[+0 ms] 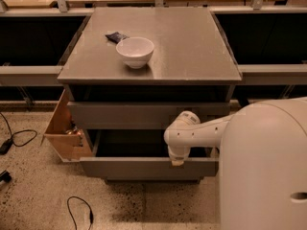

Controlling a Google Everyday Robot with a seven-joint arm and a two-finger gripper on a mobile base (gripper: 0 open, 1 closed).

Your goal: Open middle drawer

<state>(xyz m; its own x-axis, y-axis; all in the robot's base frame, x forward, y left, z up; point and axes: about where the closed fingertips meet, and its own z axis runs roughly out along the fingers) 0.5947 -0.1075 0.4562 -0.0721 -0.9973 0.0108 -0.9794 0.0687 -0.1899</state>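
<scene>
Middle drawer (129, 168) pulled well out beneath top drawer (124, 115), dark inside exposed. Gripper (177, 161) at drawer front's upper edge, right of centre, possibly hooked over it; open or closed, cannot tell. Bowl (135, 51) and dark packet (116, 36) on cabinet top (192, 47).

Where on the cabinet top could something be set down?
The right half, from the white bowl to the cabinet top right edge, is bare. Bowl and small dark object sit left of centre. The gripper is at the middle drawer front.
</scene>
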